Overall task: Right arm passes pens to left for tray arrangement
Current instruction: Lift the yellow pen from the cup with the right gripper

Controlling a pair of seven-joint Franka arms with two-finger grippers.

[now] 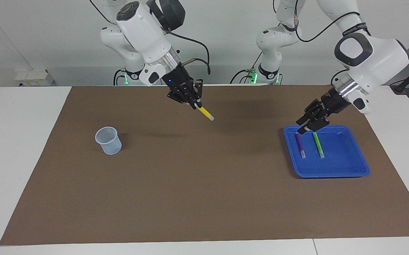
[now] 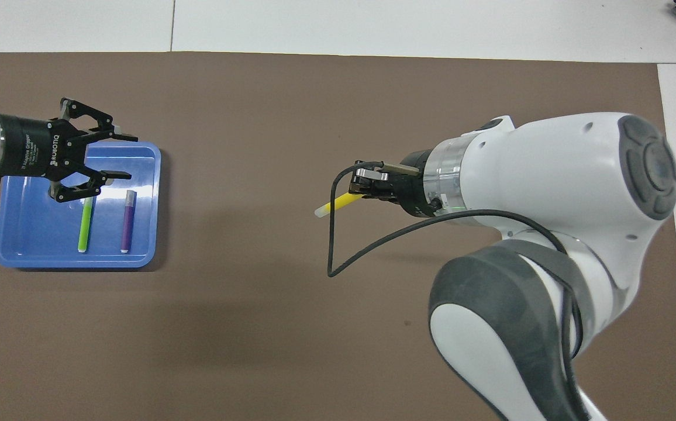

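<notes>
My right gripper (image 1: 194,103) (image 2: 361,188) is shut on the yellow pen (image 1: 205,113) (image 2: 338,204), held in the air over the middle of the mat, its whitish tip slanting toward the left arm's end. The blue tray (image 1: 346,166) (image 2: 34,245) lies at the left arm's end. In it the green pen (image 1: 318,145) (image 2: 86,223) and the purple pen (image 1: 300,145) (image 2: 128,221) lie side by side. My left gripper (image 1: 305,128) (image 2: 120,156) hangs open and empty over the tray.
A small pale mesh cup (image 1: 109,140) stands on the brown mat (image 1: 204,198) toward the right arm's end; the right arm hides it in the overhead view. The right wrist's black cable (image 2: 338,245) loops down beside the yellow pen.
</notes>
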